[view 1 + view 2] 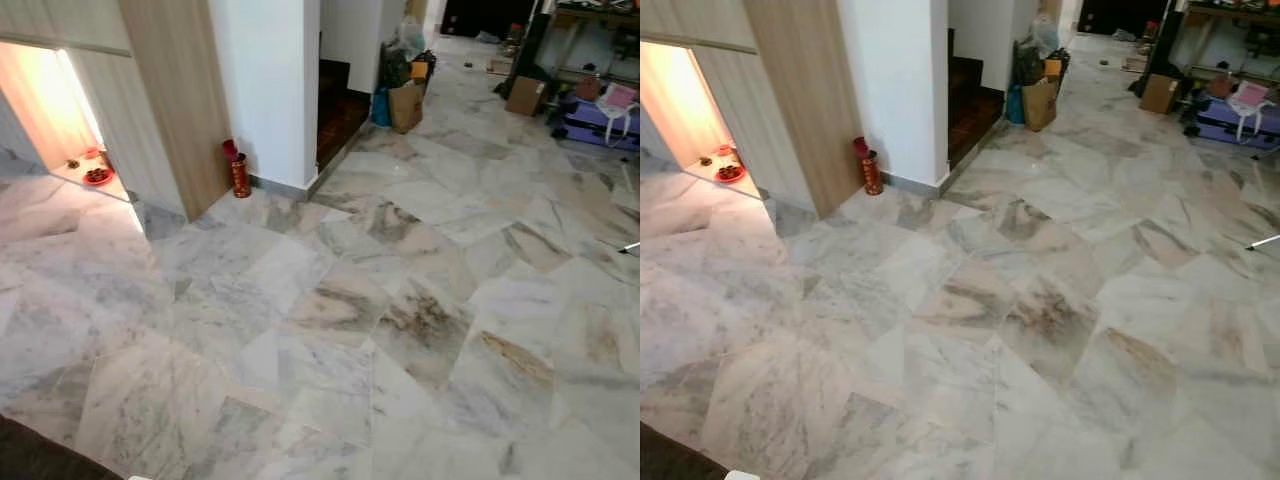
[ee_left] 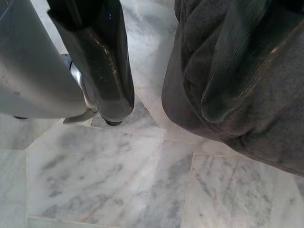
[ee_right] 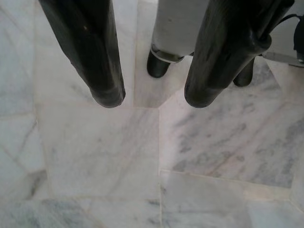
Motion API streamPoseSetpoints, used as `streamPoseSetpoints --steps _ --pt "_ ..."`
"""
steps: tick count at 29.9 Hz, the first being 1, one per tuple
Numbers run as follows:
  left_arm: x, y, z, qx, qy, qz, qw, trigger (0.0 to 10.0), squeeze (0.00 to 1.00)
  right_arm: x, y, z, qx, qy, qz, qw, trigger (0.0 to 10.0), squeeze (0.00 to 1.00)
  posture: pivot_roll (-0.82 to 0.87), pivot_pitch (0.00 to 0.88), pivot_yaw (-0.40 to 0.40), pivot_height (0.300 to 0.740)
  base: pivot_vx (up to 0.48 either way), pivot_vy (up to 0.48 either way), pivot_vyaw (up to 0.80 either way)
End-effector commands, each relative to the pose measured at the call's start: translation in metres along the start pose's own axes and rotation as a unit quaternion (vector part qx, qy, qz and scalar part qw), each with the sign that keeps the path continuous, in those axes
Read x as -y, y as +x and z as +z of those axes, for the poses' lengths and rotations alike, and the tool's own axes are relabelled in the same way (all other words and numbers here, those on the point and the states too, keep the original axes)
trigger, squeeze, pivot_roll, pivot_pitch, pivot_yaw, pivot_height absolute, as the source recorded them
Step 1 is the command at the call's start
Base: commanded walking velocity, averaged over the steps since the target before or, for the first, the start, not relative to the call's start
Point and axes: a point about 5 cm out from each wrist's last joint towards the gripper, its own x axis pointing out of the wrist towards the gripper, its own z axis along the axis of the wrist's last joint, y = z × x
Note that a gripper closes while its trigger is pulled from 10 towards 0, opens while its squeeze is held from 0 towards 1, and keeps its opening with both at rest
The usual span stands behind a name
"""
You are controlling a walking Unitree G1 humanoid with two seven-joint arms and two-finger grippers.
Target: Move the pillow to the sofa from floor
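Note:
In the left wrist view a dark grey cushion-like fabric (image 2: 247, 71), apparently the edge of the sofa, shows beside the marble floor. My left gripper (image 2: 164, 116) is open. One black finger (image 2: 107, 71) stands free, the other (image 2: 228, 80) lies against the grey fabric, and floor shows between them. My right gripper (image 3: 153, 100) is open over bare marble, with nothing between its fingers and my own foot (image 3: 159, 64) behind them. A dark shape (image 1: 35, 455) sits at the near left corner of the eye views; I cannot tell what it is.
Marble floor (image 1: 400, 300) stretches ahead. A wood-panelled wall (image 1: 165, 100) and a white pillar (image 1: 270, 80) stand at the back left, with a red canister (image 1: 239, 172) at the pillar's foot. Paper bags (image 1: 405, 105), a cardboard box (image 1: 525, 95) and a suitcase (image 1: 600, 120) crowd the far right.

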Motion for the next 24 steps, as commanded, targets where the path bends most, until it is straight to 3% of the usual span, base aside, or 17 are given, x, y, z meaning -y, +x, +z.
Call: streamPoseSetpoints --steps 1,3,7,10,11,12,13,19,21,24 --pt "0.021 0.019 0.027 -0.043 -0.033 -0.018 0.998 10.0 0.0 0.006 0.003 0.01 0.011 0.127 -0.047 0.991 10.0 0.0 -0.07 0.004 0.091 0.74 0.0 0.0 0.8" --pt "0.021 0.019 0.027 -0.042 -0.035 -0.017 0.998 10.0 0.0 0.007 0.003 0.01 0.011 0.127 -0.048 0.991 10.0 0.0 -0.06 0.011 0.086 0.74 0.0 0.0 0.8" --pt "0.02 0.023 0.045 0.009 -0.049 -0.002 0.999 10.0 0.0 0.009 0.003 0.011 0.011 0.126 -0.05 0.991 10.0 0.0 -0.06 0.024 0.082 0.74 0.0 0.0 0.8" --pt "0.023 0.025 0.105 0.175 -0.061 -0.017 0.983 10.0 0.0 0.011 0.003 0.011 0.01 0.123 -0.053 0.991 10.0 0.0 -0.05 0.029 0.076 0.74 0.0 0.0 0.8" --pt "0.023 0.025 0.105 0.175 -0.061 -0.017 0.983 10.0 0.0 0.011 0.003 0.011 0.01 0.123 -0.053 0.991 10.0 0.0 -0.05 0.029 0.076 0.74 0.0 0.0 0.8" --pt "0.027 0.022 0.13 0.24 -0.037 -0.033 0.969 10.0 0.0 0.011 0.003 0.01 0.008 0.121 -0.052 0.991 10.0 0.0 -0.05 0.029 0.08 0.74 0.0 0.0 0.8" --pt "0.027 0.021 0.135 0.254 -0.026 -0.032 0.966 10.0 0.0 0.011 0.003 0.011 0.008 0.121 -0.052 0.991 10.0 0.0 -0.05 0.03 0.082 0.74 0.0 0.0 0.8" --pt "0.03 0.019 0.129 0.259 -0.005 -0.035 0.965 10.0 0.0 0.007 0.004 0.013 0.011 0.122 -0.047 0.991 10.0 0.0 -0.05 0.035 0.083 0.74 0.0 0.0 0.8" --pt "0.034 0.019 0.119 0.241 -0.009 -0.043 0.97 10.0 0.0 0.004 0.005 0.012 0.007 0.114 -0.043 0.993 10.0 0.0 -0.04 0.037 0.079 0.74 0.0 0.0 0.68" --pt "0.04 0.023 0.096 0.175 -0.017 -0.051 0.983 10.0 0.0 0.002 0.005 0.011 0.005 0.121 -0.04 0.992 10.0 0.0 -0.04 0.039 0.079 0.74 0.0 0.0 0.0"
